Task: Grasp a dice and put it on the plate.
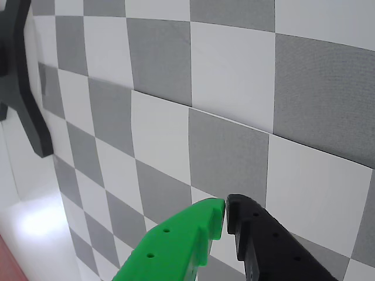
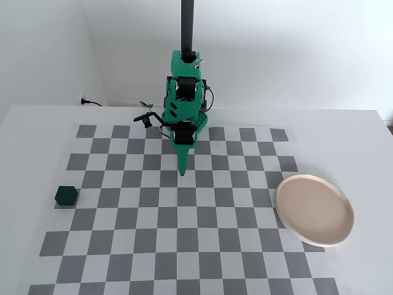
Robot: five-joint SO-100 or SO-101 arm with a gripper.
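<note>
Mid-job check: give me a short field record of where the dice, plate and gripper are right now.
dice: on the checkered mat's left edge in the fixed view, untouched
plate: at the mat's right edge, nothing on it
gripper: shut and holding nothing, tips together in the wrist view
gripper position: over the mat's middle, apart from both dice and plate
task state: dice not yet grasped
</note>
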